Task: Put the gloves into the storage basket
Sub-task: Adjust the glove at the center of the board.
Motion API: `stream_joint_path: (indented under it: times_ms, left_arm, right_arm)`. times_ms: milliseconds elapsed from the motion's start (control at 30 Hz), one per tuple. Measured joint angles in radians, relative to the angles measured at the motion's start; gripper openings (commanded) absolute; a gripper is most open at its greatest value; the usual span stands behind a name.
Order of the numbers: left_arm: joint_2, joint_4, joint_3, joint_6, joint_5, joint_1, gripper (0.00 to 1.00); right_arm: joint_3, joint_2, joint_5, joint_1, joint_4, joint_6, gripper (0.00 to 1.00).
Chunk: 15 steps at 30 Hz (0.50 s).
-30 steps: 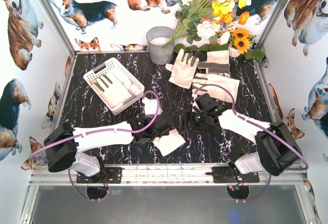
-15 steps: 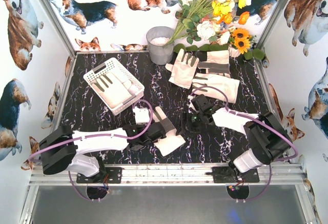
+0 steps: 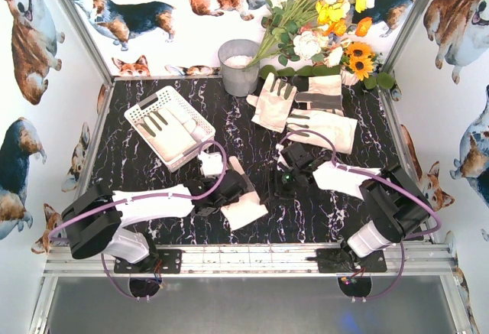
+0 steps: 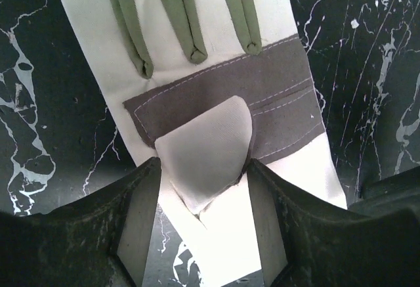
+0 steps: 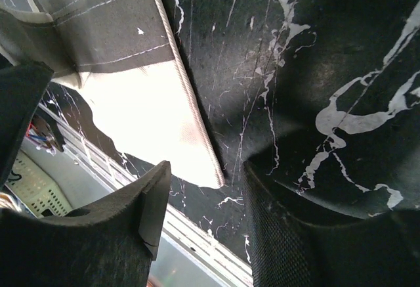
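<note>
The left end effector (image 4: 203,165) is closing on a raised fold of a cream glove (image 4: 216,106) lying on the black marbled tabletop (image 4: 52,103); the right end effector (image 5: 205,175) is spread apart, gripping nothing, near that glove; other gloves (image 3: 170,131) are seen inside the white storage basket (image 3: 147,100).

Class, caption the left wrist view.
Left gripper closes on a fold of the cream-white, grey-patched fabric glove on black marbled table.

The storage basket (image 3: 150,141) sits left of centre on the table (image 3: 130,185), with gloves (image 3: 172,128) lying in it. Behind, at centre, stands a bucket (image 3: 239,66), with flowers (image 3: 321,13) to its right. A cluster of gloves (image 3: 273,103) lies back right, partly overlapping. A lone glove (image 3: 246,210) lies front centre.
</note>
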Motion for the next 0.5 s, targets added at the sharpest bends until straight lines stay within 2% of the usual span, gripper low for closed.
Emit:
stream_joint_path:
  times_ms: [200, 300, 500]
  left_arm:
    - [0.0, -0.009, 0.0, -0.019, -0.008, 0.01, 0.37]
    - [-0.006, -0.021, -0.006, -0.031, -0.012, 0.01, 0.3]
    - [-0.092, -0.081, -0.068, -0.08, -0.032, 0.01, 0.18]
  right_arm:
    - [-0.004, 0.001, 0.003, 0.016, 0.002, 0.004, 0.45]
    - [-0.007, 0.001, 0.003, 0.021, 0.005, 0.007, 0.4]
    - [-0.023, 0.001, 0.007, 0.042, 0.022, 0.024, 0.35]
